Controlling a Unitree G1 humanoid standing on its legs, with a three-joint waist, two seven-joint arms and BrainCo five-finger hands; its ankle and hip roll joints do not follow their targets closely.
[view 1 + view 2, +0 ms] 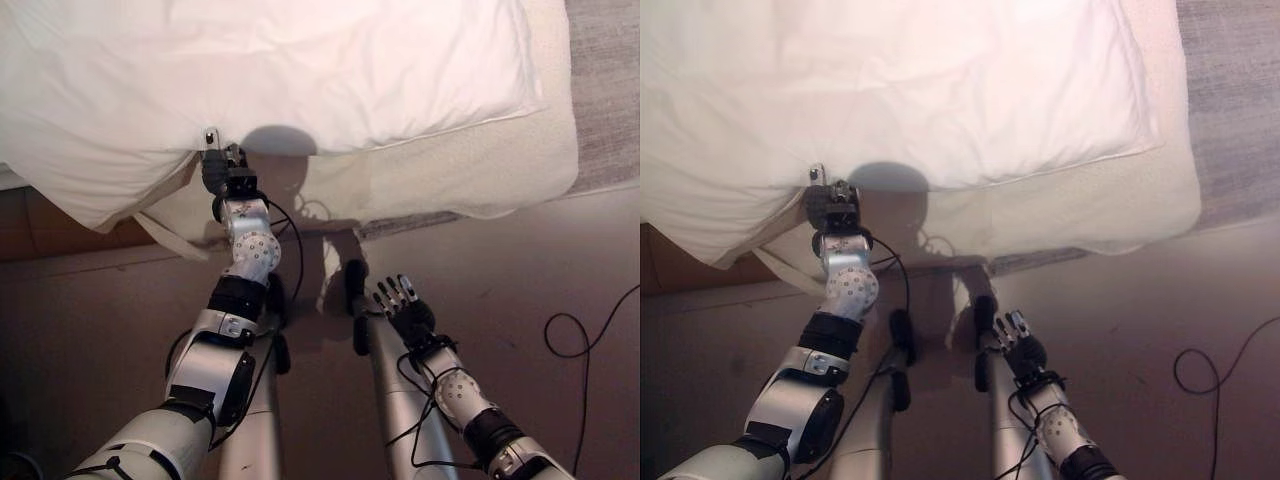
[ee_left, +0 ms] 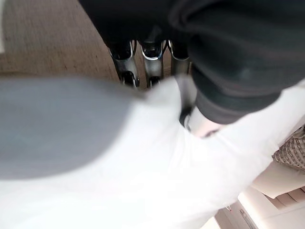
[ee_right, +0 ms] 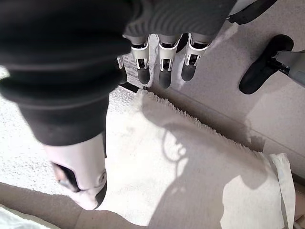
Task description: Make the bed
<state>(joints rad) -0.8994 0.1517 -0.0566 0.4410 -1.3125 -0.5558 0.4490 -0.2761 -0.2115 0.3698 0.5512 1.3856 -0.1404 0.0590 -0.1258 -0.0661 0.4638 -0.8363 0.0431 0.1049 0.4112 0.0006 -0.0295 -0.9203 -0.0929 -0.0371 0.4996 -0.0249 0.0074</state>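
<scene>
the left hand (image 1: pixel 222 172) pinched the white puffy duvet (image 1: pixel 300 70) at its near edge, over the cream fleecy blanket (image 1: pixel 460 170). the right hand (image 1: pixel 405 310) hung spread, idle, below. next, probably drawing that edge straight.

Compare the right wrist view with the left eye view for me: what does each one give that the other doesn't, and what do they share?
The right wrist view adds a close look at the fuzzy edge of the cream blanket, just past the right hand and its straight fingers. The left eye view adds the white duvet, the left hand at the duvet's near edge, and a grey rug beside the bed. Both show the open right hand, the cream blanket and the floor.
</scene>
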